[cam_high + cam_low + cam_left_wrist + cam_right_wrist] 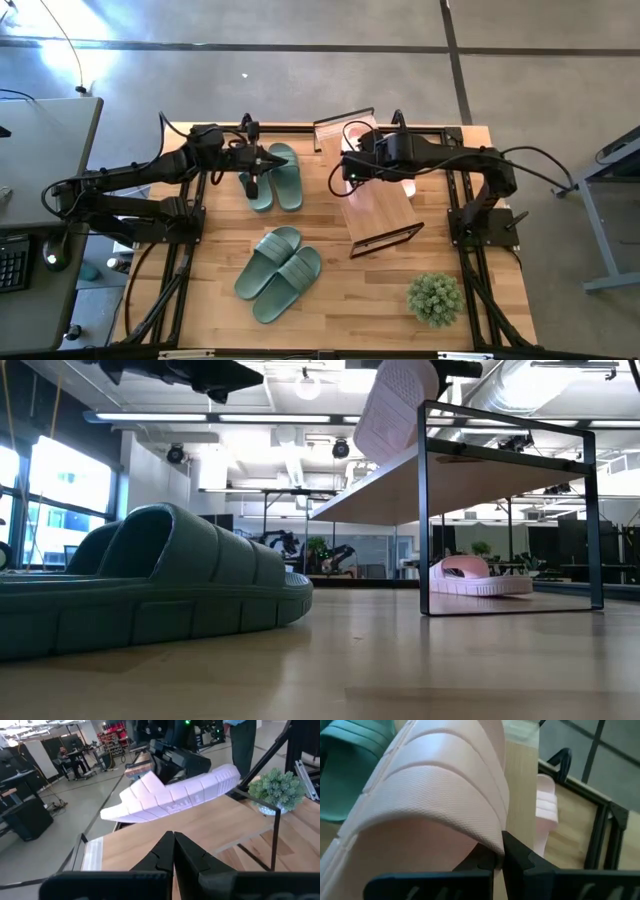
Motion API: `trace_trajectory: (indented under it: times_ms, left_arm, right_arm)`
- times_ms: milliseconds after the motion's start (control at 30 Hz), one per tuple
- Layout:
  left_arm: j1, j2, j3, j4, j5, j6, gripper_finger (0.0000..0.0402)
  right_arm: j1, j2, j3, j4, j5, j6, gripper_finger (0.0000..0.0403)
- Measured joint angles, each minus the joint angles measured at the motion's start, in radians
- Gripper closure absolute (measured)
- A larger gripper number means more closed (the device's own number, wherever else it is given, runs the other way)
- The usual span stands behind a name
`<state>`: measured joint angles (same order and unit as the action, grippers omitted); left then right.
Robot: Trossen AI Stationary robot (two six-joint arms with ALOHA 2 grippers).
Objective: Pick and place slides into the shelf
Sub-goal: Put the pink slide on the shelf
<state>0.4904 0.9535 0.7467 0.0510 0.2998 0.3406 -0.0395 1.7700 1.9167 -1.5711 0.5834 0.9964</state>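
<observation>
With the right hand clenched on the strap of the pink slide above the shelf, lower it flat onto the smooth top, while the left hand waits shut beside it.

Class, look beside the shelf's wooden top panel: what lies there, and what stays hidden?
Beside the shelf, one pale pink slide lies on the tabletop, seen in the low view. From above, the right arm covers most of it. The second pink slide hangs in the right tool.
</observation>
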Motion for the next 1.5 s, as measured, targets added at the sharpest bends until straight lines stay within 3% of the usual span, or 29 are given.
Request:
trace_trajectory:
  times_ms: [567, 800, 1100, 1300, 1500]
  left_arm:
    - [0.0, 0.0, 0.0, -0.028, -0.005, 0.022, 0.0401]
    - [0.0, 0.0, 0.0, -0.037, 0.005, 0.037, 0.0401]
    - [-0.012, 0.088, 0.0, -0.045, 0.126, 0.101, 0.0401]
    - [-0.076, 0.175, 0.0, -0.006, 0.128, 0.124, 0.0401]
    - [-0.156, 0.239, 0.0, 0.136, 0.127, 0.133, 0.0397]
  right_arm:
    - [-0.028, 0.108, -0.001, 0.001, 0.07, -0.275, 0.0403]
    - [-0.029, 0.113, -0.001, 0.0, 0.016, -0.377, 0.04]
    - [-0.033, 0.113, -0.001, 0.0, 0.003, -0.422, 0.0337]
    - [-0.033, 0.113, -0.001, 0.008, -0.023, -0.472, 0.0297]
    - [-0.032, 0.113, -0.001, 0.009, -0.036, -0.58, 0.0285]
